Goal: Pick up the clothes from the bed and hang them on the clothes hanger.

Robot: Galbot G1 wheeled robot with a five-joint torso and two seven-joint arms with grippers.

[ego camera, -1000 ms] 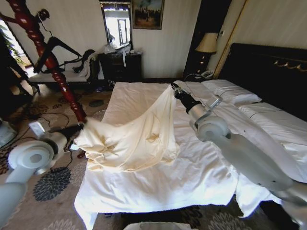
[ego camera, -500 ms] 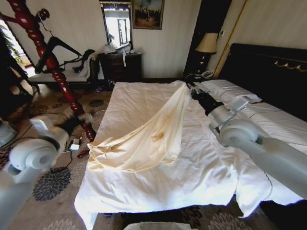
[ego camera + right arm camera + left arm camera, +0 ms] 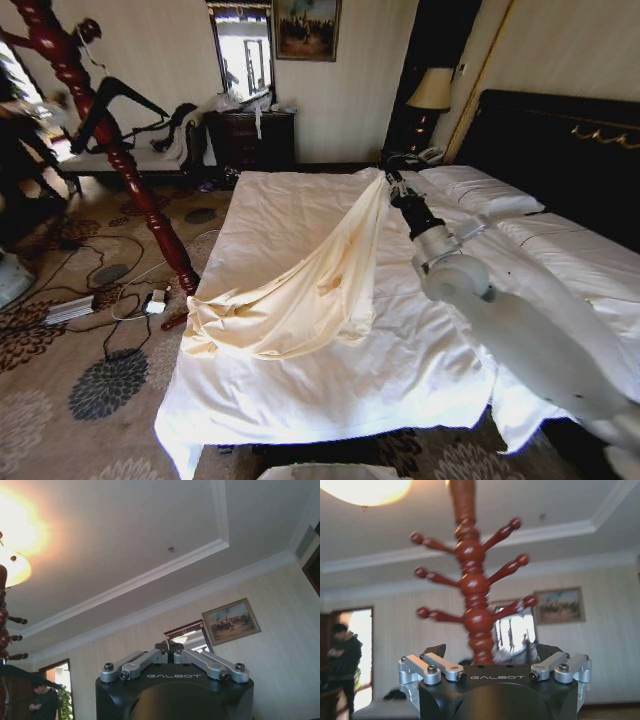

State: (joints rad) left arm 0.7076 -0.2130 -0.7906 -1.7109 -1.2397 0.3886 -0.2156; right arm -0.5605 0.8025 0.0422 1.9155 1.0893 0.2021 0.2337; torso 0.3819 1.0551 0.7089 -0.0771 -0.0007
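Observation:
The clothes (image 3: 300, 290), a pale cream garment, drape over the bed (image 3: 400, 380) from its left edge up to a peak near the pillows. At that peak my right gripper (image 3: 390, 180) is shut on the garment's upper end; in the right wrist view its fingers (image 3: 170, 645) are pressed together and point at the ceiling. The black clothes hanger (image 3: 118, 95) hangs on the red wooden coat stand (image 3: 130, 180), left of the bed. In the left wrist view my left gripper (image 3: 492, 652) is open, just in front of the stand's pegged top (image 3: 472, 585).
Cables and a power strip (image 3: 70, 310) lie on the patterned carpet left of the bed. A dark dresser (image 3: 250, 140) stands at the far wall, with a lamp (image 3: 432, 90) beside the black headboard (image 3: 560, 140). White pillows (image 3: 480, 190) lie at the bed's head.
My left gripper let go of the garment's lower end, which dropped onto the bed's left edge, and the left arm left the head view. The right gripper carried the upper end farther toward the pillows.

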